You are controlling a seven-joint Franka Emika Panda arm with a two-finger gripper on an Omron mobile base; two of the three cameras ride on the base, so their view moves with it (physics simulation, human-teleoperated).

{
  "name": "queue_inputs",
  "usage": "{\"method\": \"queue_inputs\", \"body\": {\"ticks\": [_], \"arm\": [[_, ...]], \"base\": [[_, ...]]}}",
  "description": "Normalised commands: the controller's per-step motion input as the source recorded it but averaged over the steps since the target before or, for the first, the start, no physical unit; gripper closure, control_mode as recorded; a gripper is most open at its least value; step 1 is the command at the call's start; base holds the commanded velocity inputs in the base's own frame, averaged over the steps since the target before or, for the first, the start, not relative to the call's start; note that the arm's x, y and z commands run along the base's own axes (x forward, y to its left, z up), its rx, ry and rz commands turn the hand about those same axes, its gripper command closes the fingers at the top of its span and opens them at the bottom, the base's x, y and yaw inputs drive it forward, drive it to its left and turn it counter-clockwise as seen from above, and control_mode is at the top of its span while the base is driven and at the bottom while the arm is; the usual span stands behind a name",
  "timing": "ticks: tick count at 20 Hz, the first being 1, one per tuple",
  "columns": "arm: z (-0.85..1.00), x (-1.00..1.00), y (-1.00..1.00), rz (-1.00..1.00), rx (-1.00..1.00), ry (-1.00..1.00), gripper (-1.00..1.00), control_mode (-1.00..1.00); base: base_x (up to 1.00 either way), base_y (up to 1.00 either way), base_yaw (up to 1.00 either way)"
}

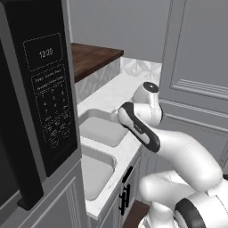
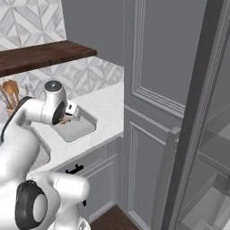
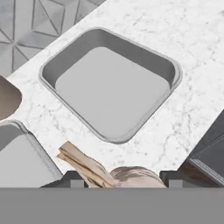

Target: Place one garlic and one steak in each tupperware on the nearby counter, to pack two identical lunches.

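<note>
White, faintly marbled stone forms the bench [image 3: 192,87], set over grey panelled cabinets [image 2: 96,179] with black bar handles [image 1: 124,196]. On it lie two pale grey tupperware trays with rounded corners and raised rims, side by side and just apart. The far tupperware [image 3: 111,83] sits in the middle of the hand view, below and ahead of the hand, and its floor is bare. The near tupperware [image 1: 95,171] lies closer to the base, next to the microwave [image 1: 40,102]; what shows of its floor is also bare, and one corner of it reaches into the lower left of the hand view. The fingers [image 3: 124,179] are well apart and hold a garlic [image 3: 131,175], a pale tan bulb with a papery stem that juts to the left in the hand view. The garlic hangs above the bench, near the front rim of the far tupperware and not inside either tray. The white arm [image 1: 178,151] reaches from the base out over the bench edge, with the wrist bent down toward the trays. A dark brown wooden shelf [image 2: 40,56] runs along the wall above the bench, over a grey and white geometric tile backsplash [image 2: 27,22]. In the right base view a holder of wooden utensils [image 2: 10,94] stands at the back of the bench, left of the arm. The microwave's panel reads 12:20. Tall grey panelled cabinet doors [image 2: 161,67] rise at the end of the bench, beside the trays.
</note>
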Motion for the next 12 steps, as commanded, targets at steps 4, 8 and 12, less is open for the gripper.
{"method": "queue_inputs", "body": {"ticks": [4, 8, 12], "arm": [[-0.45, 0.98, 0.43, 0.04, -0.02, 0.07, 1.0, -1.0], [-0.34, 0.79, 0.13, 0.0, -0.02, 0.0, 1.0, -1.0], [-0.4, 0.72, 0.14, 0.0, -0.03, 0.0, 1.0, -1.0]], "base": [[0.0, 0.0, 0.0], [0.0, 0.0, 0.0], [0.0, 0.0, 0.0]]}}
